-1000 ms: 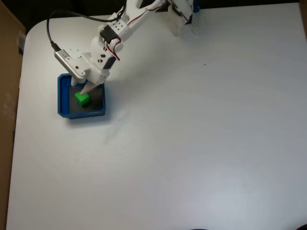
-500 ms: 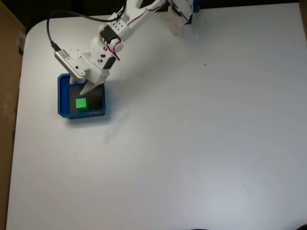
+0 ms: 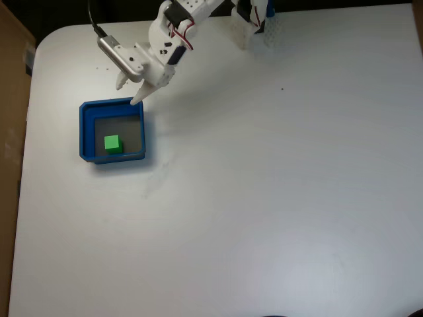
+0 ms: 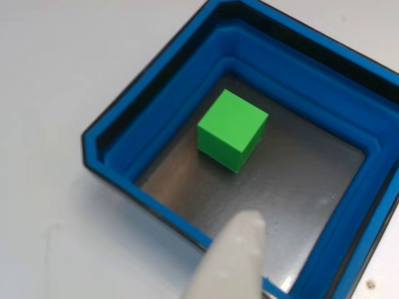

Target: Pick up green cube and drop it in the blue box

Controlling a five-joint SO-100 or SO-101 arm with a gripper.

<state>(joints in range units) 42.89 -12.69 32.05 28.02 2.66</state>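
Note:
The green cube (image 3: 112,143) lies on the grey floor of the blue box (image 3: 86,132), toward its lower left corner in the fixed view, touching no finger. My white gripper (image 3: 129,93) hangs above the table just past the box's upper right corner, open, with nothing between its fingers. In the other view the green cube (image 4: 232,129) rests flat inside the blue box (image 4: 156,103), apart from the walls. One pale fingertip (image 4: 240,246) pokes in from the bottom edge, above the near wall.
The arm's base (image 3: 251,20) stands at the top edge of the white table (image 3: 277,185), which stretches wide to the right and below the box. A brown cardboard panel (image 3: 10,99) borders the left side. A black cable (image 3: 96,26) loops off the gripper.
The cube left the fingers and settled on the box floor. The gripper then rose and pulled back up and to the right, out of the box.

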